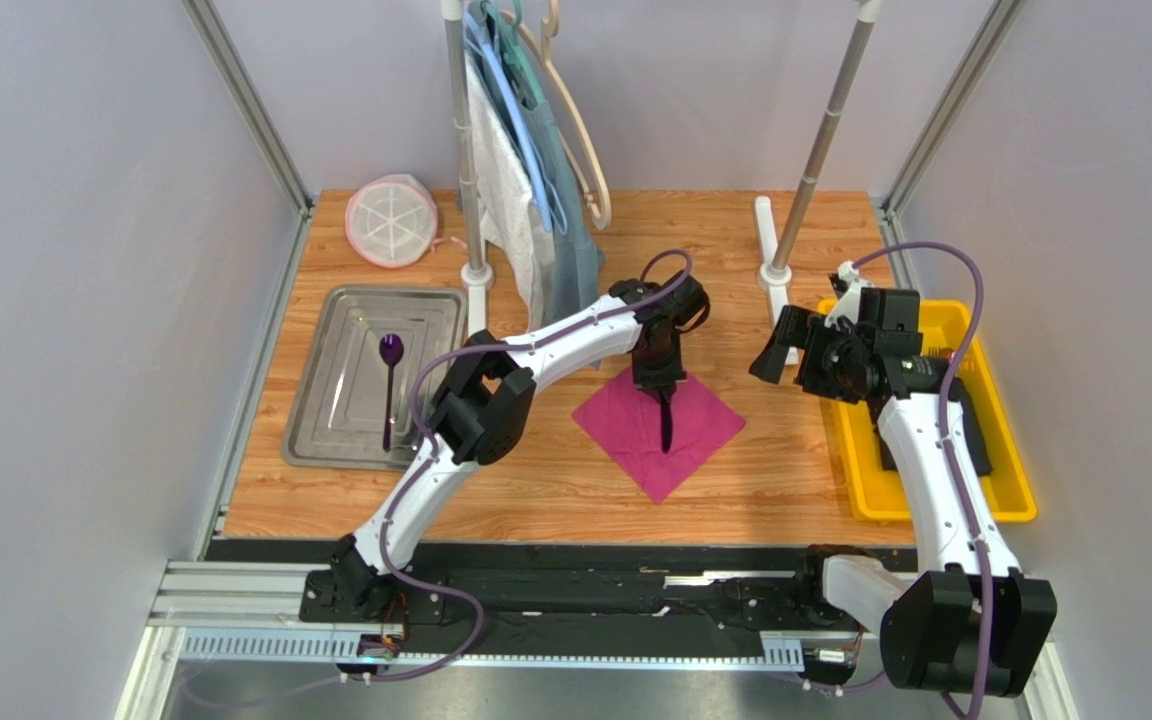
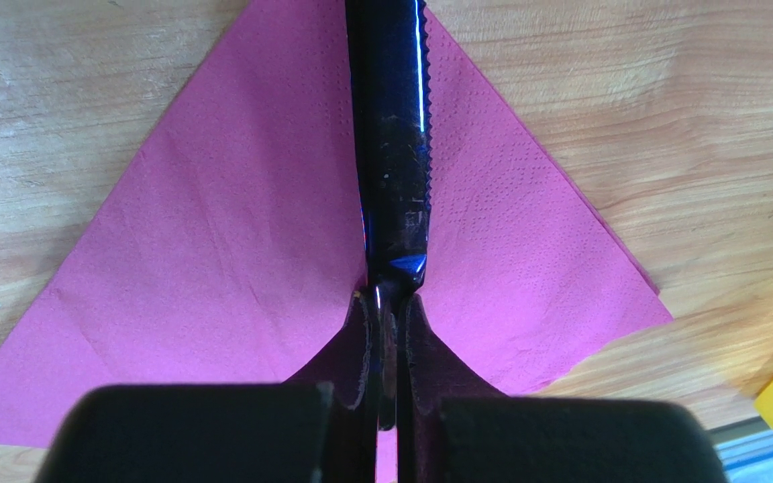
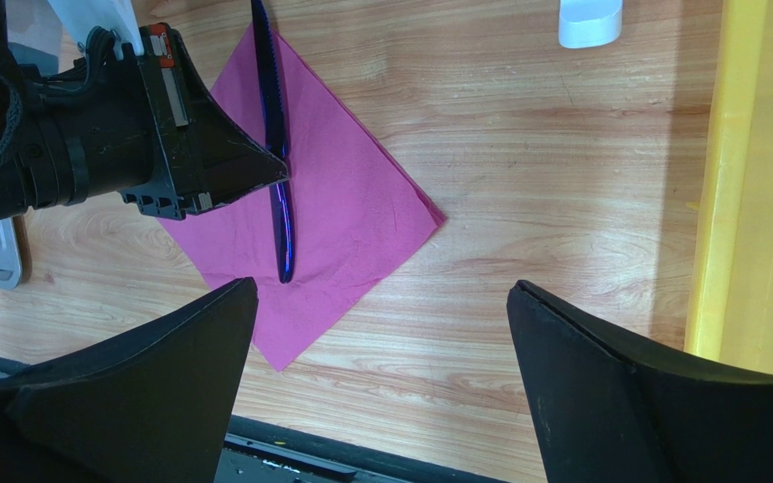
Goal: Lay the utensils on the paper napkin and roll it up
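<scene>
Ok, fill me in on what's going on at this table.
The left gripper is shut on a dark-purple knife, holding it along the middle of the pink napkin. The right gripper hangs open off to the right, holding nothing. A purple spoon lies in the metal tray, not yet on the napkin.

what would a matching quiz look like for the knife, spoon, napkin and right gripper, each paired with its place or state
1 knife
2 spoon
3 napkin
4 right gripper

a lies in the metal tray
b spread flat on the wooden table
c open, holding nothing
d pinched in the left gripper

Pairs: 1-d, 2-a, 3-b, 4-c
</scene>
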